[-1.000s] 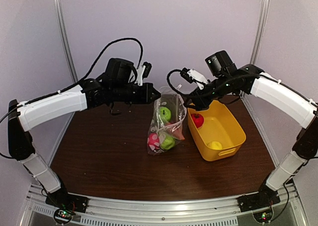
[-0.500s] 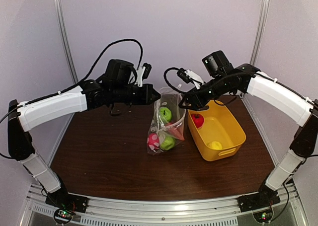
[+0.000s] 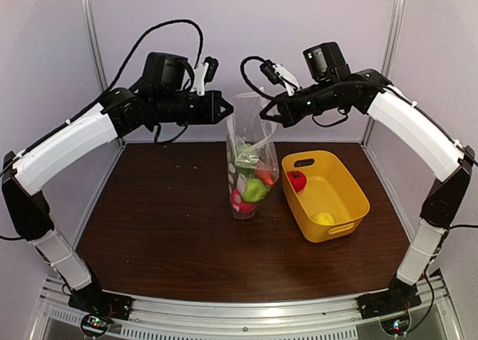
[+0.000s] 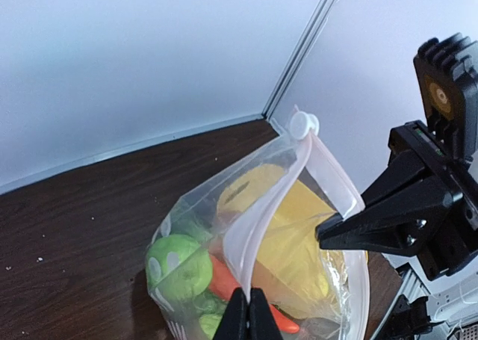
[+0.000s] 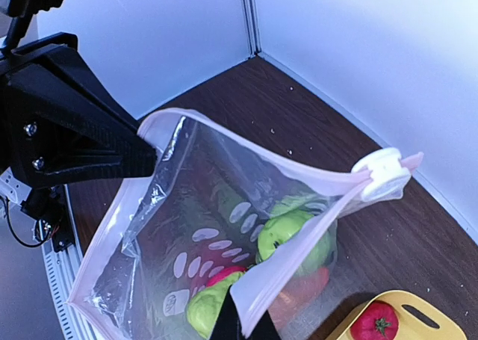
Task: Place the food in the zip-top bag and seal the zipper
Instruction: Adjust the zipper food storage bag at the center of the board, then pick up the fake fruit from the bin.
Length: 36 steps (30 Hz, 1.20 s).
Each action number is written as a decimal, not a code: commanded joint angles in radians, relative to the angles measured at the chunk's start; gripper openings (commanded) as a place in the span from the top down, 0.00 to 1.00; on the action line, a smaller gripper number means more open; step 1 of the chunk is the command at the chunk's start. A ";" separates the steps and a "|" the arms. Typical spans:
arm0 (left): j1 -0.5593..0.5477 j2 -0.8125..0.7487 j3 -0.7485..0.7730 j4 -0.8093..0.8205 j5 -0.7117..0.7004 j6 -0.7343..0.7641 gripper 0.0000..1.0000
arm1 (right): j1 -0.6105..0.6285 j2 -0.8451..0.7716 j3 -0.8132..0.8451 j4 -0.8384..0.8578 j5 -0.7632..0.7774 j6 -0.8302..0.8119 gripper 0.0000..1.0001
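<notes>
Just pinched right gripper (image 3: 264,116) shut on the rim of the zip-top bag (image 3: 250,155), opposite left gripper (image 3: 228,109) clamped there too, hoisting it upright beside the yellow basket (image 3: 351,198). Still needs the tomato (image 3: 296,180) from that basket before sealing the zipper (image 5: 261,163).

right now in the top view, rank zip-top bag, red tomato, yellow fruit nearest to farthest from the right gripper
1. zip-top bag: mouth edge pinched in the right gripper
2. red tomato: far-left corner of the yellow basket
3. yellow fruit: basket's near end
</notes>
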 commanded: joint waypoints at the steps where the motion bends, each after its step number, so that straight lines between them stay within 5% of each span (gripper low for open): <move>1: 0.008 0.022 0.023 -0.091 -0.021 0.019 1.00 | -0.001 0.014 -0.026 0.021 -0.023 -0.016 1.00; 4: 0.008 0.058 0.008 -0.118 0.038 0.012 1.00 | -0.002 0.014 -0.088 0.013 -0.044 -0.035 0.96; 12: 0.008 0.090 0.043 -0.111 0.087 0.028 1.00 | -0.053 -0.103 -0.115 -0.032 -0.068 -0.118 0.43; 14: 0.008 0.089 0.046 -0.105 0.077 0.029 1.00 | -0.100 -0.145 -0.146 -0.012 -0.054 -0.126 0.36; 23: 0.009 0.059 -0.034 -0.035 0.088 -0.001 1.00 | -0.367 -0.116 -0.382 0.056 -0.057 -0.181 0.26; 36: 0.009 0.046 -0.074 -0.008 0.105 -0.018 1.00 | -0.393 0.199 -0.405 0.139 -0.024 -0.239 0.17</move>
